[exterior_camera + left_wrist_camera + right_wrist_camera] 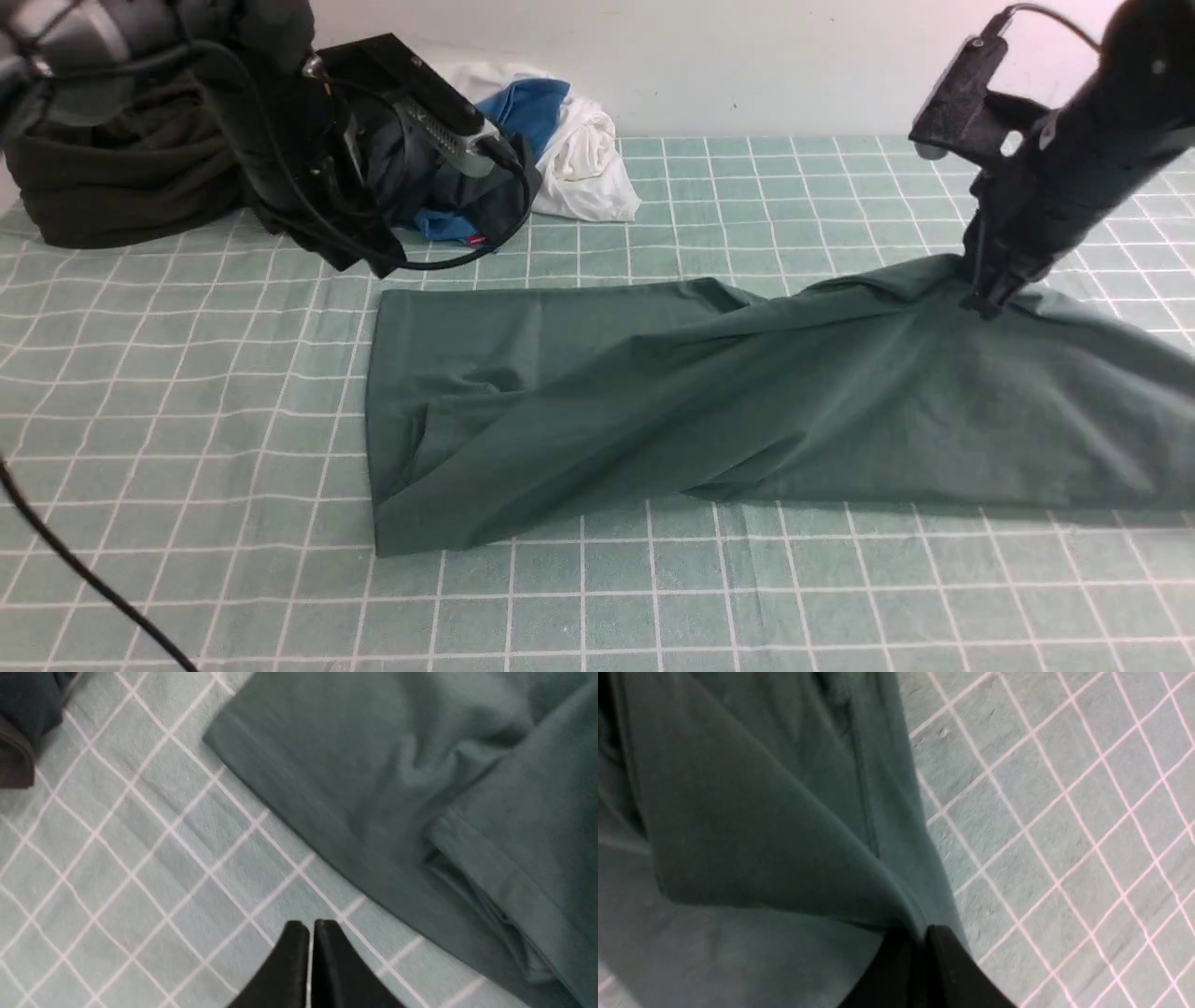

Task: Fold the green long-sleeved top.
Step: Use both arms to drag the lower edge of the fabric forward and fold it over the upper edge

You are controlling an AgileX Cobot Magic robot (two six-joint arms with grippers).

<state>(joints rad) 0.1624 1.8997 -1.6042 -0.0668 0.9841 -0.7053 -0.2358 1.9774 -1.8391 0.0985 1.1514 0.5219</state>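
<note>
A: Checked cloth (pixel 187 420), front view?
B: It carries the green long-sleeved top (pixel 653 411), centre to right edge.
A: Left wrist view?
B: Closed and empty, the left gripper (pixel 310 926) sits near the top.
A: Right wrist view?
B: Closed on the top's fabric: the right gripper (pixel 922 933).

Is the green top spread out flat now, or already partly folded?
Partly folded: the green top lies as a long band with doubled layers, and the right claw pinches its far edge.

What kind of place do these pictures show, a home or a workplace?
Probably a robot test bench for folding clothes: a flat surface covered by a green checked cloth, the green long-sleeved top lying on it, and other garments heaped by the bare wall.
</note>
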